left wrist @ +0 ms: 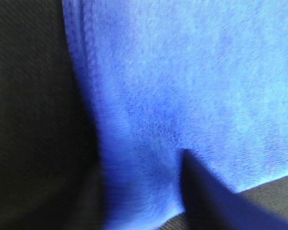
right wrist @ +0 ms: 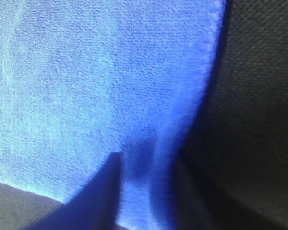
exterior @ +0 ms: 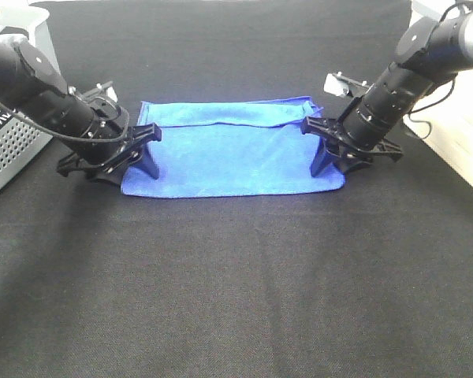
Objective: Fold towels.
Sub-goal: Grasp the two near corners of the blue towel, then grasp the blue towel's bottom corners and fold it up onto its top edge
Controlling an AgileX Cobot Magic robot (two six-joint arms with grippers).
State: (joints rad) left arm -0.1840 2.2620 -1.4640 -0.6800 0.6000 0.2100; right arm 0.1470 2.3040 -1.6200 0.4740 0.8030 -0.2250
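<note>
The black table cover (exterior: 236, 299) nearest the camera is itself a hazard, since a low finger could snag it along with the cloth. Just beyond it the towel (exterior: 229, 161) lies flat across the middle of the table, its near hem free. The left gripper (exterior: 151, 151) straddles the towel's left short edge and the right gripper (exterior: 315, 147) straddles the right one. Each has blue cloth between its fingers, but the blurred wrist views do not show whether either pinch is made. If one side bites only the lip of the hem, a lift would probably drop that corner or drag the towel askew. Farther back, the far strip (exterior: 229, 113) looks turned over along the far edge. It could flop open if the arms pull unevenly.
</note>
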